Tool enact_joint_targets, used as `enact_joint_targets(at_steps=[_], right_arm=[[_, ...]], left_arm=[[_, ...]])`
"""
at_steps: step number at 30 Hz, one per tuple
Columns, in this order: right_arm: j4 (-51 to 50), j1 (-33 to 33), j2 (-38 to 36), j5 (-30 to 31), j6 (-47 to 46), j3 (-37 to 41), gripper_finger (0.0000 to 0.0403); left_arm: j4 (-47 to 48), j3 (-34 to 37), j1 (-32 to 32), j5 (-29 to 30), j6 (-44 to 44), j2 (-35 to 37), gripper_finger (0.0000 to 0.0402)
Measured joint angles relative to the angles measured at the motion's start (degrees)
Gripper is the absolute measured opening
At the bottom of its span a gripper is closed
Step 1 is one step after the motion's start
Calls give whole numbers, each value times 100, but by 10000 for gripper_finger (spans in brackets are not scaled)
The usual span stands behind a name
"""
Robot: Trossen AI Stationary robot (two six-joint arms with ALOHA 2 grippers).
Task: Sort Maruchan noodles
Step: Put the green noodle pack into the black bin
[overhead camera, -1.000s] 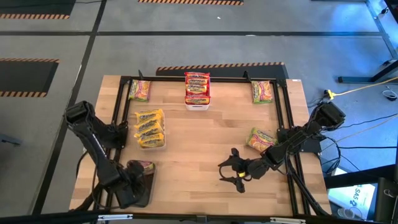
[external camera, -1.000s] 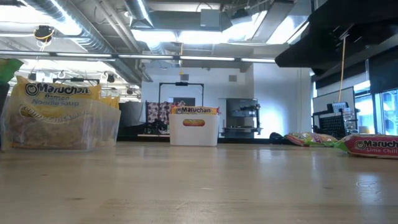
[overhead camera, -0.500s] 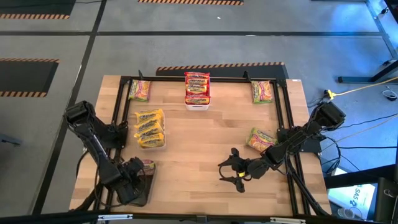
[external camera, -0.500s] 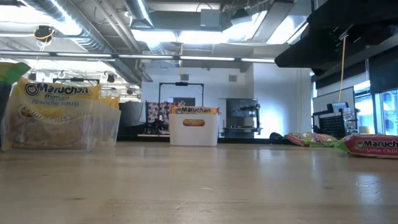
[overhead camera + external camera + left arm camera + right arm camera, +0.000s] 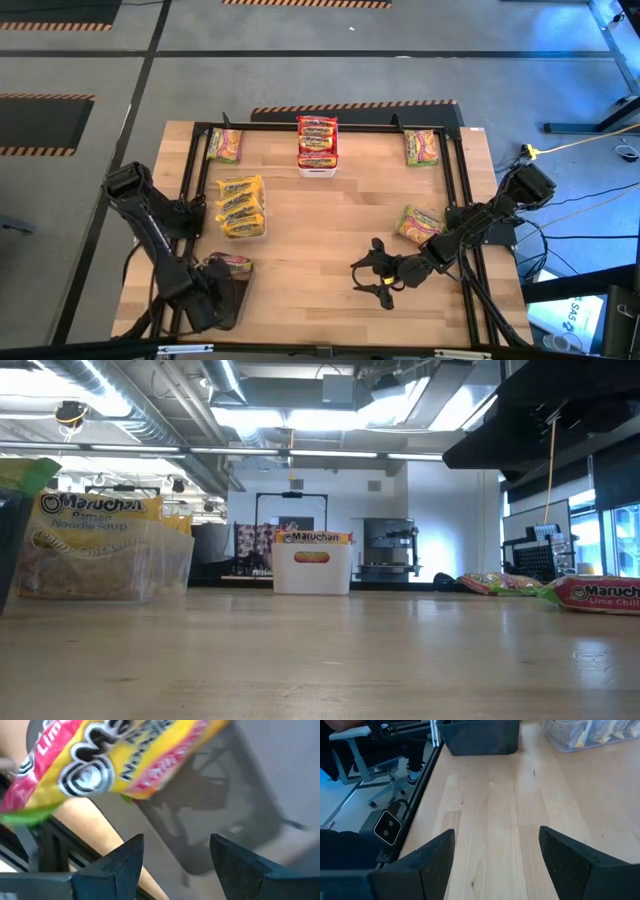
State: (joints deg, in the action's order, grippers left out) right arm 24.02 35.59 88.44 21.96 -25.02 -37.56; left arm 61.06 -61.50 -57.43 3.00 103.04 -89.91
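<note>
A Maruchan packet (image 5: pixel 229 263) with yellow, pink and green bands sits at the far end of the dark tray (image 5: pixel 238 300); what it rests on I cannot tell. My left gripper (image 5: pixel 175 855) hangs open above the tray, pointing down, with the packet (image 5: pixel 110 760) beyond its fingertips and nothing between them. My right gripper (image 5: pixel 372 272) stands open over bare wood at the near middle. Yellow packets fill a clear bin (image 5: pixel 241 207). Red ones are stacked on a white bin (image 5: pixel 317 143). Loose green-pink packets lie at the far left (image 5: pixel 226 145), the far right (image 5: pixel 421 147) and the right (image 5: pixel 418 223).
A black frame rail (image 5: pixel 190 200) runs along the table's left, far and right sides. Bare wood (image 5: pixel 330 230) lies between the bins and my right gripper. The right wrist view looks across the table to the dark tray (image 5: pixel 480 737) and the clear bin (image 5: pixel 590 732).
My left gripper went a little toward the far edge over the tray, then came back toward the near edge, rolling slightly at the wrist. Its fingers stayed open. In the low view the packet's green edge at the left has come further into sight.
</note>
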Motion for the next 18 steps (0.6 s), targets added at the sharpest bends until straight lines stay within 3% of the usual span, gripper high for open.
enact_joint_targets(at_steps=[4, 9, 12, 14, 18], right_arm=[[-1, 0, 0, 61, 93, 0, 266], [-3, 0, 0, 113, 133, 0, 266], [-55, -6, -11, 299, 134, 0, 266], [-178, -70, -108, 371, 138, 0, 266], [-627, -261, -438, 302, 90, -2, 266]], left_arm=[[-60, -750, 1, 1008, 6, 1, 221], [-523, -1338, 78, 3460, -906, 2, 221], [-993, -1376, 307, 4468, -1577, 2, 221], [-1358, -1373, 584, 4543, -2206, -33, 221], [-2123, -1359, 1299, 4110, -3720, -336, 221]])
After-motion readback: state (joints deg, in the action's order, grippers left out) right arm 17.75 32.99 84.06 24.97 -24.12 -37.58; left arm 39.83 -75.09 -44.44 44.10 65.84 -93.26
